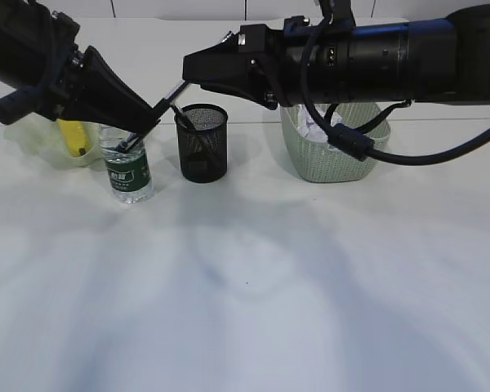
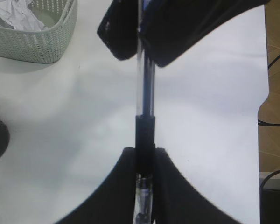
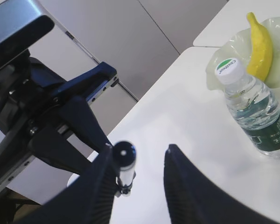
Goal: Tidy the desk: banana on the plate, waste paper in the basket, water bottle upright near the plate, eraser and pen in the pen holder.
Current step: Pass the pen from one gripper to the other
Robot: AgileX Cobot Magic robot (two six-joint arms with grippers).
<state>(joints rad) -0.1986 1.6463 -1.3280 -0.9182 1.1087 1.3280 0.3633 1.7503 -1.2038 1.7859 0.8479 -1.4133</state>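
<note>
The clear-barrelled pen [image 2: 144, 93] with its black grip is pinched in the left gripper [image 2: 143, 158]; the right gripper [image 3: 142, 161] stands parted around its end, above open desk [image 1: 253, 294].

I see a matt white desk [image 1: 245, 302] and black wire-mesh pen holder [image 1: 202, 144]. The water bottle [image 1: 128, 170] looks glossy clear plastic; the basket [image 1: 335, 155] woven-look plastic.

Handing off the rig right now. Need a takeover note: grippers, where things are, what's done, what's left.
Left gripper: shut on the pen, held in the air.
Right gripper: open, jaws either side of the pen's other end, not clamped.
Done: banana on the plate; water bottle upright beside the plate; waste paper in the basket.
Left: pen into the pen holder. Eraser not visible on the desk; check inside the holder.
</note>
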